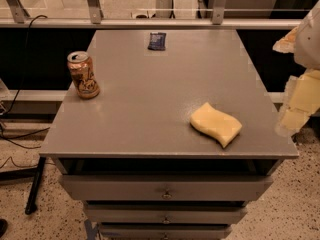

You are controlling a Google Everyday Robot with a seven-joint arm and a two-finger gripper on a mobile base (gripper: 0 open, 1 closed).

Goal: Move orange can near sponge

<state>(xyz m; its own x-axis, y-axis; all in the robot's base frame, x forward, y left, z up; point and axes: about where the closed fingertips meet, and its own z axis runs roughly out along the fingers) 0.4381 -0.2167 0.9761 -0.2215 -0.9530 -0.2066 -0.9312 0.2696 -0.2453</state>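
The orange can stands upright near the left edge of the grey table top. It is orange-brown with pale swirls and a silver top with a pull tab. The pale yellow wavy sponge lies flat near the front right corner of the table. My gripper shows as pale, blurred parts at the right edge of the view, beyond the table's right side. It is right of the sponge, far from the can, and holds nothing that I can see.
A small dark blue packet lies at the back middle of the table. Drawers sit under the table top. A glass and metal railing runs behind the table. Cables lie on the speckled floor at the left.
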